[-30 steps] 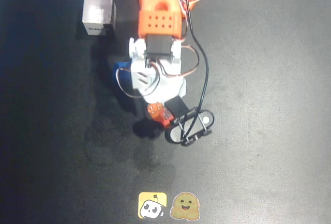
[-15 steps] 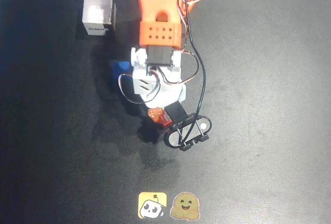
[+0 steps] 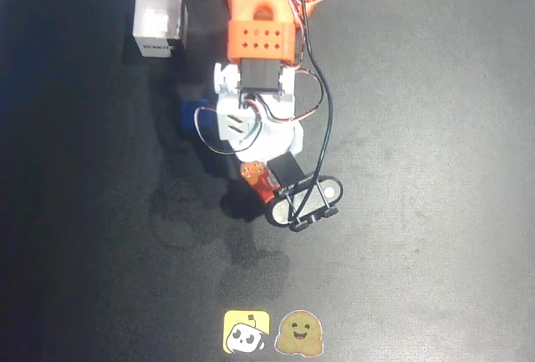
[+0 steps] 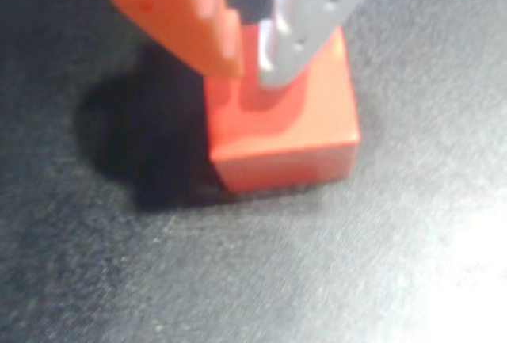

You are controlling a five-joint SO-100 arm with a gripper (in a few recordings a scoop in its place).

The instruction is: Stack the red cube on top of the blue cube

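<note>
The red cube rests on the black tabletop, directly beneath the hand. Both fingertips appear to meet its top face rather than its sides, so no grip is confirmed. The blue cube sits left, half-hidden by the arm.
</note>
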